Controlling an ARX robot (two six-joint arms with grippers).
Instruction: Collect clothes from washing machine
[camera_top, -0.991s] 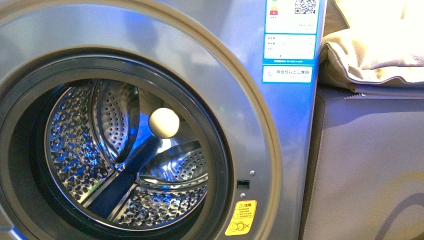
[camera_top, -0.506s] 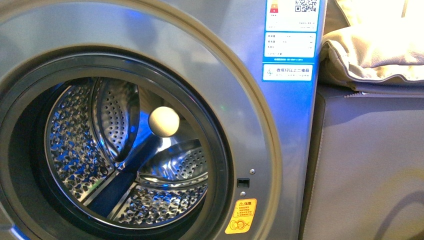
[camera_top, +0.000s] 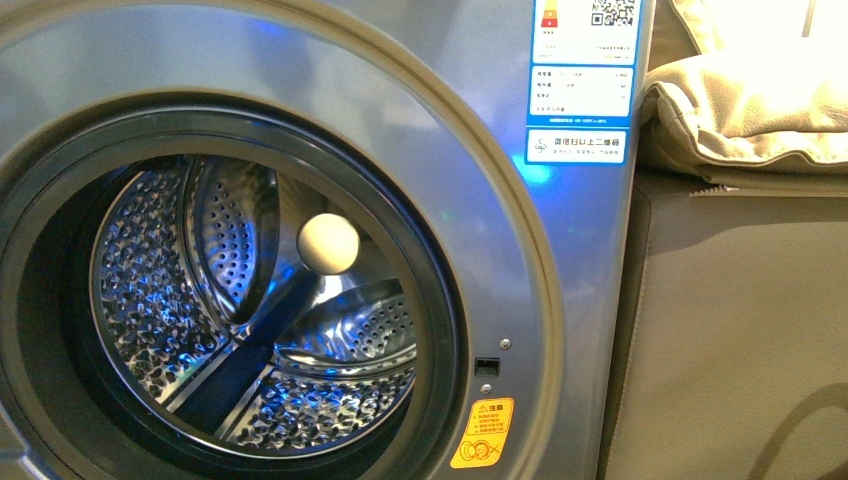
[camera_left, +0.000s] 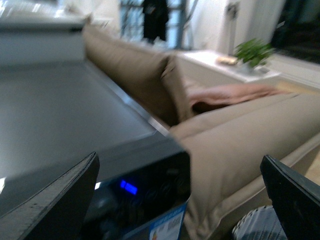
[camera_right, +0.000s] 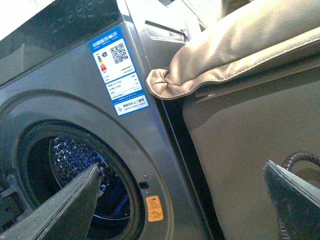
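The washing machine (camera_top: 540, 300) fills the front view, its round mouth open onto the steel drum (camera_top: 150, 290). Inside the drum a dark blue rib (camera_top: 240, 360) lies along the lower part, running from near a pale round knob (camera_top: 328, 244) at the back down toward the rim of the mouth. Blue and white stickers (camera_top: 580, 80) sit on the upper front panel and an orange sticker (camera_top: 482, 433) lower down. A beige sofa (camera_top: 740, 330) stands just beside the machine. The left gripper (camera_left: 180, 200) hangs over the machine's top corner, fingers (camera_left: 55, 205) spread wide and holding nothing. The right gripper (camera_right: 180, 205) faces the machine's front, its fingers (camera_right: 60, 210) likewise spread apart and bare.
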